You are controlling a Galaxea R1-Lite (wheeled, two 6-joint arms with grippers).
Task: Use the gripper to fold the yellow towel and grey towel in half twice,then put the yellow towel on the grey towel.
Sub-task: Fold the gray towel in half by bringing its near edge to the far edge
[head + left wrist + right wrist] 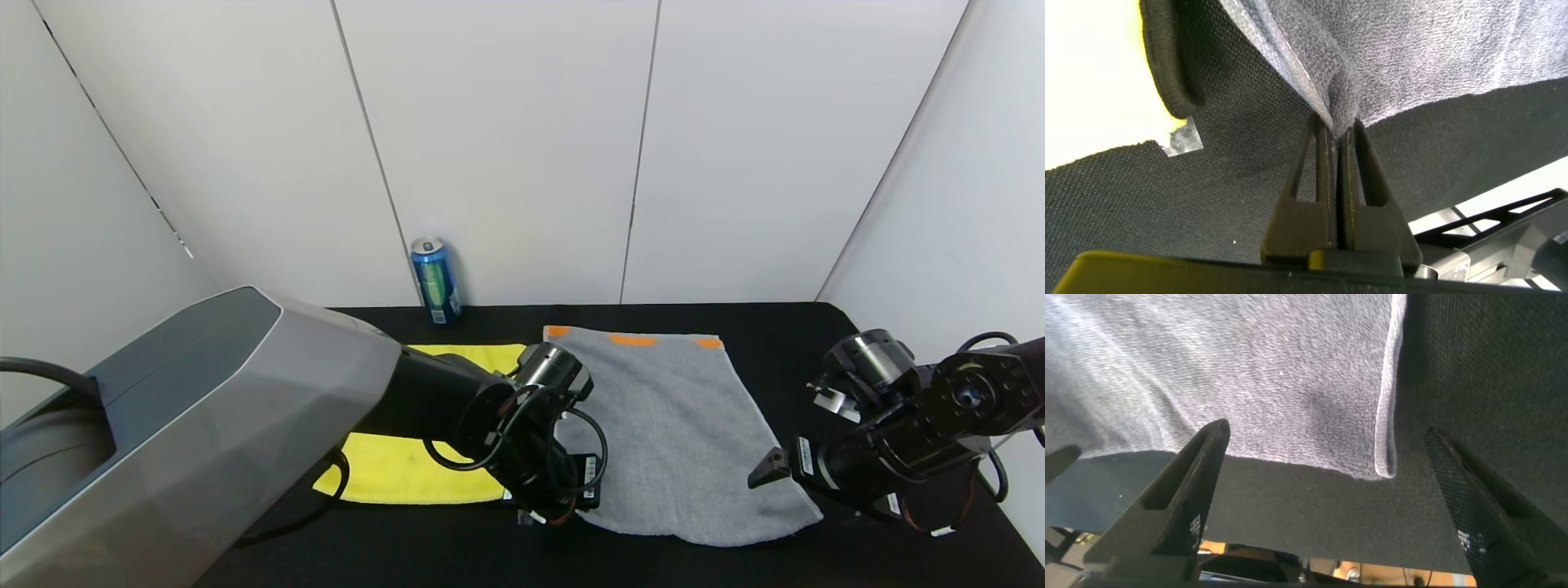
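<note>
From the head camera, I'm working both arms over the grey towel [682, 433], which is lying flat in the middle of the black table [816, 563], orange patches at its far end. The yellow towel [408, 474] is lying just beside the grey towel's left edge, partly under my left arm. A blue can [435, 280] is standing beyond the towels, by the wall.

At my left wrist, my left claw [1334, 131] is pressed together, pinching the near left corner of the grey towel. Only a small bunch of cloth is sitting between the tips, so I'm judging it could slip free once I lift and drag it.

At my right wrist, my right claw [1323, 453] is spread wide, hovering over the near right corner of the grey towel, gripping nothing. If it is closing off the hem, it may miss the cloth or snag the table cover, and the fold would be coming out skewed.
</note>
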